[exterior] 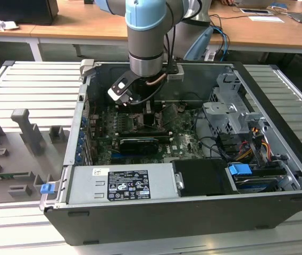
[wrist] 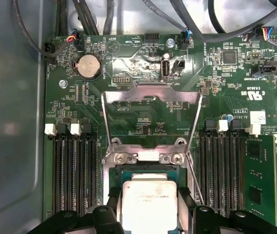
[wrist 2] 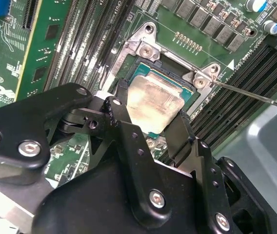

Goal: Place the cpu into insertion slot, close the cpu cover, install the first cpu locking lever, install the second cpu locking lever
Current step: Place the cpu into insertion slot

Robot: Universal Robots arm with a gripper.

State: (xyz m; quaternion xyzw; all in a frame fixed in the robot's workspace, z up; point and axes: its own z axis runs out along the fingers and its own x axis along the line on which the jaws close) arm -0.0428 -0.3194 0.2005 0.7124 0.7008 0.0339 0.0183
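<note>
while the cover (wrist: 128,94) stands open, the gripper (wrist 2: 150,112) has its fingers (wrist 2: 121,105) closed on the chip (wrist: 148,204) at the socket (wrist 2: 146,47).

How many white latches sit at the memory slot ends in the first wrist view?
4. Two white plastic latches cap the long black memory slots on one side of the raised silver cpu cover, and two on the other side. The slots' far ends are hidden, so more may exist.
</note>
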